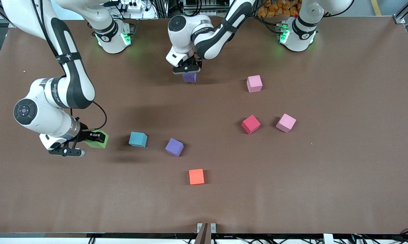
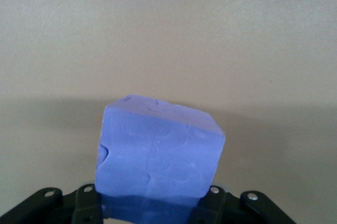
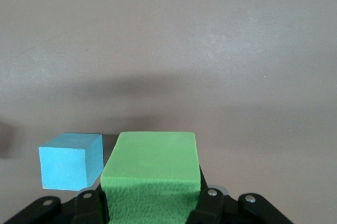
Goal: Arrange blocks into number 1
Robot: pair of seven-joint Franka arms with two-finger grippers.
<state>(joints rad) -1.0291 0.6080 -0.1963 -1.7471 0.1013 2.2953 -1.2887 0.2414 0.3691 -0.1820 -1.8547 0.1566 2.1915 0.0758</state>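
My left gripper [image 1: 189, 71] is shut on a purple block [image 1: 189, 78] near the robots' edge of the table, midway along it. In the left wrist view this purple block [image 2: 158, 150] sits tilted between the fingers of the left gripper [image 2: 155, 205]. My right gripper [image 1: 96, 137] is shut on the green block [image 1: 96, 144] toward the right arm's end. The right wrist view shows the green block [image 3: 152, 163] in the right gripper [image 3: 152, 205], with the light blue block [image 3: 68, 166] beside it. On the table lie the light blue block [image 1: 138, 139], a second purple block [image 1: 174, 147], orange [image 1: 196, 176], red [image 1: 250, 124] and two pink blocks [image 1: 254, 83] [image 1: 285, 122].
The brown table [image 1: 343, 176] is bare toward the left arm's end and along the edge nearest the front camera. Both arm bases stand at the table's edge farthest from that camera.
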